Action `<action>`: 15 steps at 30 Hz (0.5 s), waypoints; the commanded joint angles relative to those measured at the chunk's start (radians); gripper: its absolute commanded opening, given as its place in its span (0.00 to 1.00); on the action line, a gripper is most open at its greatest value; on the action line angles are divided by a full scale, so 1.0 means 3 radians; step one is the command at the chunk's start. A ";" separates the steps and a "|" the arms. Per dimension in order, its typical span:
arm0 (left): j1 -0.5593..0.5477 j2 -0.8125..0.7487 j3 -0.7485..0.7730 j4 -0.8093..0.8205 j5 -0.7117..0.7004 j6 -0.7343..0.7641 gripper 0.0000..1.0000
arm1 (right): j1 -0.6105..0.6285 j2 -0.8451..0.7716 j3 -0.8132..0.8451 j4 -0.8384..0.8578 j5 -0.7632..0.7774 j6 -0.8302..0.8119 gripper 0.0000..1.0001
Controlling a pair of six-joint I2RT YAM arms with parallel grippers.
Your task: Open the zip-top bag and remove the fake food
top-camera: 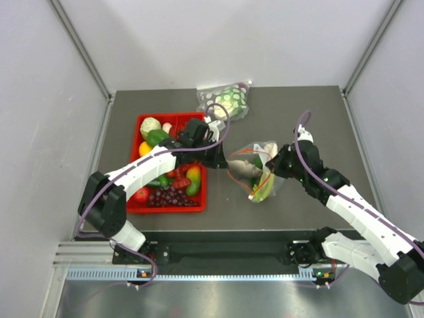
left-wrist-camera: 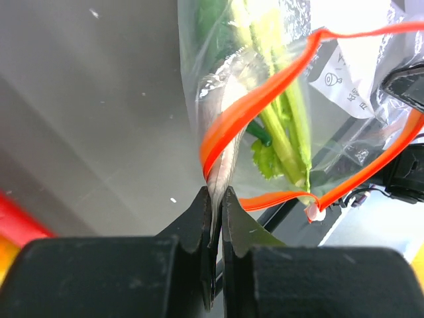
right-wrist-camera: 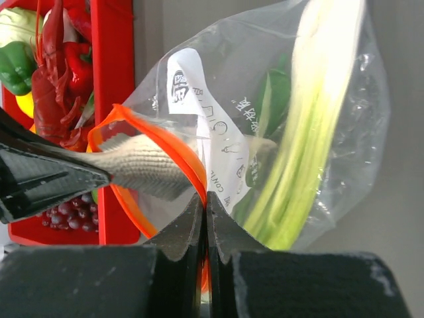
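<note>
Our left gripper (left-wrist-camera: 215,202) clamps tight on the fish's tail and right gripper (right-wrist-camera: 206,204) on the bag (right-wrist-camera: 361,165) rim; we see fish (right-wrist-camera: 142,173) partly hidden, celery (right-wrist-camera: 311,119) blurred.

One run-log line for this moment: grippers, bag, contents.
left gripper: shut on grey fish's tail | right gripper: shut on clear zip-top bag rim | orange-red zip strip: parted | grey plastic fish, pale green celery stalks: in bag
</note>
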 commanded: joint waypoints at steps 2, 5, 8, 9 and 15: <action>0.0099 -0.0204 0.0013 -0.0089 0.0045 0.0133 0.03 | -0.0030 -0.0076 -0.0006 0.0082 0.0078 0.0003 0.00; 0.0125 -0.0204 -0.0007 -0.0099 0.0107 0.0148 0.07 | -0.0035 -0.0086 -0.0001 0.0082 0.0083 -0.0002 0.00; 0.0120 -0.0209 -0.0007 -0.0053 0.0188 0.0133 0.08 | -0.0035 -0.0076 -0.0006 0.0082 0.0068 -0.0007 0.00; 0.0125 -0.0209 0.0008 -0.0043 0.0249 0.0128 0.10 | -0.0035 -0.0066 -0.0006 0.0087 0.0057 -0.0002 0.00; 0.0120 -0.0179 0.0054 0.0008 0.0424 0.0138 0.34 | -0.0035 -0.0046 -0.0047 0.0138 -0.0004 0.0019 0.00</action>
